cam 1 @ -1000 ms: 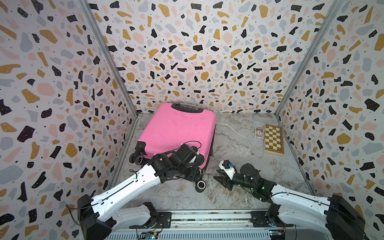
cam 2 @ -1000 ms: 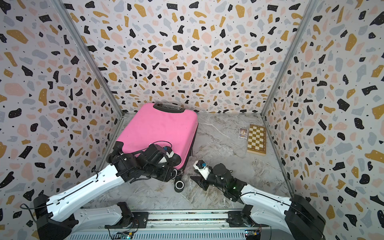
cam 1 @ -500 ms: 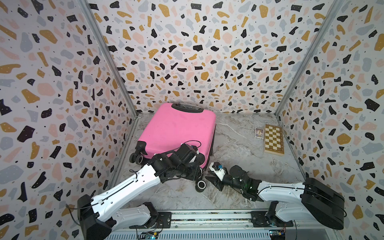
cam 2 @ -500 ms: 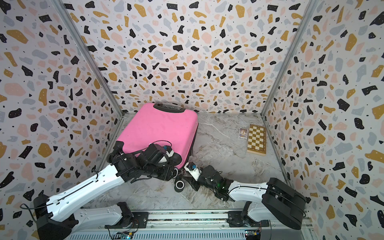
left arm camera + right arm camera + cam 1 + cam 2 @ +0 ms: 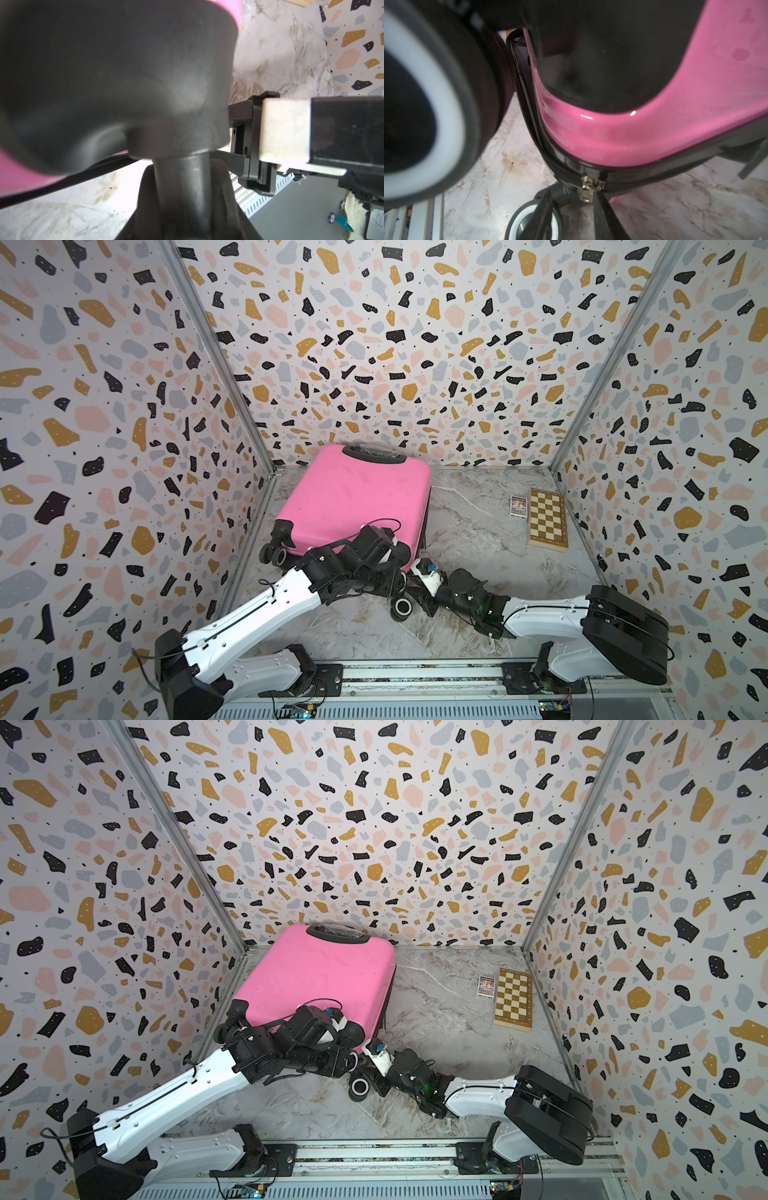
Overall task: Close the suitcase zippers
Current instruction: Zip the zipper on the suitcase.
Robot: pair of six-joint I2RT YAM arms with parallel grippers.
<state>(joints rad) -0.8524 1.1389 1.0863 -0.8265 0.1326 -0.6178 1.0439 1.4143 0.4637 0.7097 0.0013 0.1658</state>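
Pink suitcase [image 5: 353, 497] lies flat on the worktop [image 5: 478, 539], by the left wall. At its near corner the right gripper [image 5: 573, 195] stands partly open around the zippers' [image 5: 550, 160] metal pull [image 5: 588, 187]. The left gripper [image 5: 397, 572] is alongside, partly open.

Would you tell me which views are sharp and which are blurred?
Both top views: sharp, evenly lit, suitcase crisp; left wrist view: blurred wheel mount fills it, floor washed out white; right wrist view: near wheel blurred, zipper pull sharp.
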